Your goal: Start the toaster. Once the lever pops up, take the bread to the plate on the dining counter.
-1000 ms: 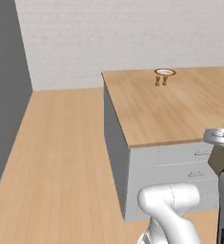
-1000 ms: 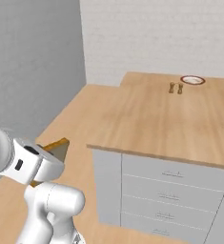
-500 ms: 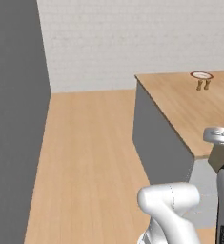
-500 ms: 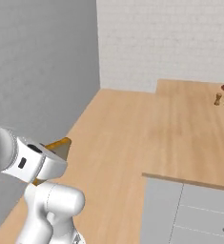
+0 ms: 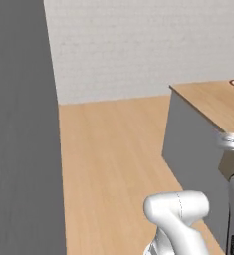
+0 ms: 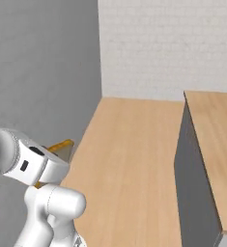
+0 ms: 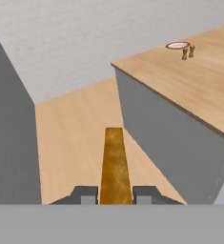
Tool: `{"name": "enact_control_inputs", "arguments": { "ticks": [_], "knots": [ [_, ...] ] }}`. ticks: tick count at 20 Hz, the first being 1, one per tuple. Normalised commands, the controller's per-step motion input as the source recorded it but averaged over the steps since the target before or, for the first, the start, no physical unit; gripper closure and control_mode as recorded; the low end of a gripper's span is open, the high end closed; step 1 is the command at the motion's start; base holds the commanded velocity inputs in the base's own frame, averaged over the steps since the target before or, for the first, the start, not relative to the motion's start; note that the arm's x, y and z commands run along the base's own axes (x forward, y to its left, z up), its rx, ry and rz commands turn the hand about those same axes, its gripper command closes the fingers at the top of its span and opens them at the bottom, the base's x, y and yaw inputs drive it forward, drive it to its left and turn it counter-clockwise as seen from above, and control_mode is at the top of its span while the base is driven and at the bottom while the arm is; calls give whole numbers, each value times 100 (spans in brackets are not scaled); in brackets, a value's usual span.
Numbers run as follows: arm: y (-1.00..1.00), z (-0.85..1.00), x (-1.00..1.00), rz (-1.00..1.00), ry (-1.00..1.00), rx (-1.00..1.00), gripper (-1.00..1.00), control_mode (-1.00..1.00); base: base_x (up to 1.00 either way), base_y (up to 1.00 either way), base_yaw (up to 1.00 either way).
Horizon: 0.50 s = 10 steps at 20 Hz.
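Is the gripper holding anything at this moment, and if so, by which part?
Yes. The gripper holds the bread edge-on, its jaws closed on the near end of the slice, with the rest sticking out ahead of the fingertips.

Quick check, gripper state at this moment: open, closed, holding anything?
Gripper: jaws closed on the bread, held edge-on between the two fingertips.

The plate [image 7: 178, 45] sits far back on the dining counter [image 7: 189, 81], beside two shakers [image 7: 188, 52].
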Motion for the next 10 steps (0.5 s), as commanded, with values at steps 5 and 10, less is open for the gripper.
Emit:
{"name": "enact_control_inputs", "arguments": {
  "ticks": [5,10],
  "knots": [
    [0,0,0,0,0,0,100,100,100,99,-21],
    [0,0,0,0,0,0,100,100,100,43,-13]
  ]
}}
